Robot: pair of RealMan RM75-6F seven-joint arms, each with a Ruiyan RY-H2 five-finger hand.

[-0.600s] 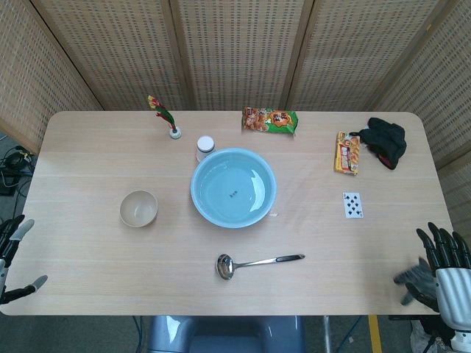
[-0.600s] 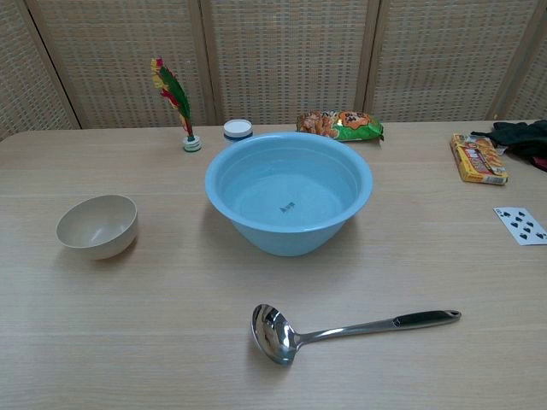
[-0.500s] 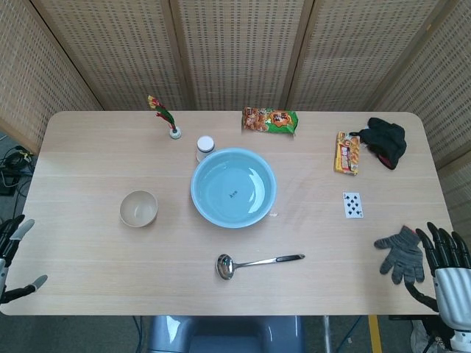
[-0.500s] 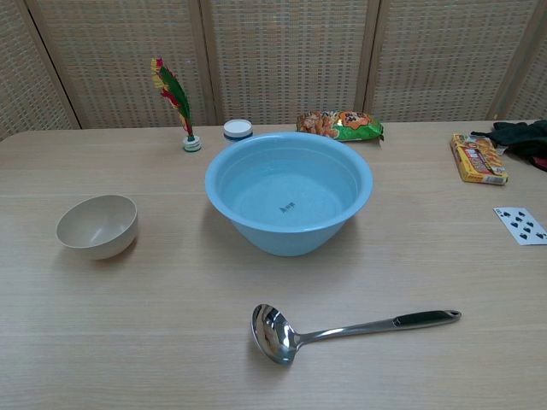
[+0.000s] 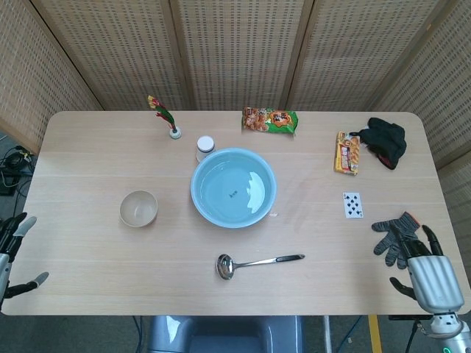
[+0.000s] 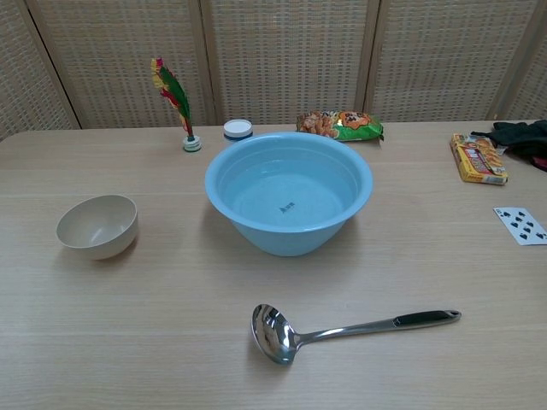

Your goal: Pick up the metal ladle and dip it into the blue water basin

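Hands first, seen only from the head view: right hand low at the near right corner of the surface, fingers spread and holding nothing, a grey work glove showing just past it, touching or not cannot tell. Left hand off the near left edge, mostly out of frame, fingers apart, gripping nothing. Neither hand visible from the chest view.

Metal ladle flat on the surface near the front edge, untouched, cup to the left, dark-gripped handle running right; far clearer from the chest view, cup mirror-bright and facing up. Well apart from both hands.

Just beyond, blue water basin at centre, water inside with a small dark mark on the bottom. Open wood between ladle and basin. Beige bowl off to the basin's left. Playing card out to the right.

Farther back: small white-lidded jar just behind the basin rim, feathered shuttlecock standing upright to its left, green snack bag, yellow snack packet, black cloth bundle at the far right. Woven screen behind everything.
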